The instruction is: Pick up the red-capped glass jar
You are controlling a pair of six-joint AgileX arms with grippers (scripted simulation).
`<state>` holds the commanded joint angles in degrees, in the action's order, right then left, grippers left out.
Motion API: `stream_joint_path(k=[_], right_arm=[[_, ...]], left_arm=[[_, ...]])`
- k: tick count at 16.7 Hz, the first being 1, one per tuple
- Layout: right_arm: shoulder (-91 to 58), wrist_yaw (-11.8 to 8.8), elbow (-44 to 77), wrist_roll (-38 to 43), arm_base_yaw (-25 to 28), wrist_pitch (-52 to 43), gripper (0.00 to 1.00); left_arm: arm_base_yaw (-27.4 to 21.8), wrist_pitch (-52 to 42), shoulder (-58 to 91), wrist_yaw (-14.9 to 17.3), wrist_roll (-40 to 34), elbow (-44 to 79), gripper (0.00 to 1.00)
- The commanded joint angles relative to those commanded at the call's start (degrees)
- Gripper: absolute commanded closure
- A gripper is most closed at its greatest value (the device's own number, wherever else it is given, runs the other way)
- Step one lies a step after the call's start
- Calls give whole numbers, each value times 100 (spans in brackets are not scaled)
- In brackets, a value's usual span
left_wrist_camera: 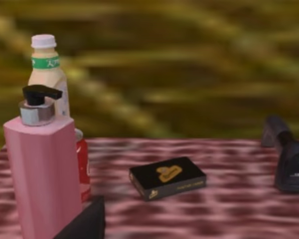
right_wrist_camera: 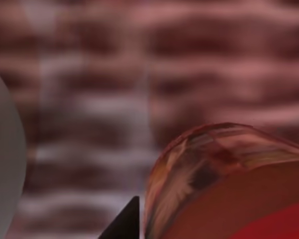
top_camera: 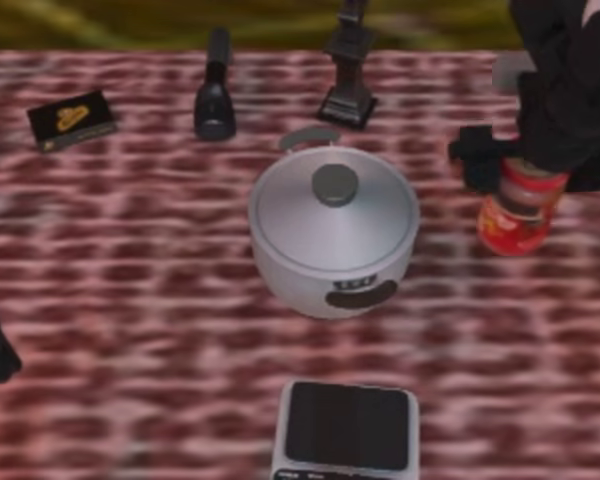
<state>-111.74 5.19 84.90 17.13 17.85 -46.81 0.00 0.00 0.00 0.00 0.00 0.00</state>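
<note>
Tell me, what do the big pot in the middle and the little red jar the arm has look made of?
The pot looks like brushed metal: silver-grey with a soft sheen on its lid, and a darker knob. The red-capped glass jar, under the right gripper, seems to be glass: the right wrist view shows a see-through, glossy wall with reflections. Its red band looks like a label, probably paper or plastic.

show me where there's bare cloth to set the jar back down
Bare patches: the wide left stretch between the black card box and the silver pot; and the near right corner, beside the black scale. The far edge is crowded: scanner, dark stand. The right gripper holds the red-capped glass jar right of the pot.
</note>
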Motion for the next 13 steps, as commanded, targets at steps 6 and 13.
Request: stream_joint_path(k=[6, 13], right_arm=[[-9, 15, -73, 73, 26, 57, 100], [-454, 29, -504, 54, 18, 971, 100]], left_arm=[[0, 0, 0, 0, 0, 0, 0], [0, 0, 0, 0, 0, 0, 0]])
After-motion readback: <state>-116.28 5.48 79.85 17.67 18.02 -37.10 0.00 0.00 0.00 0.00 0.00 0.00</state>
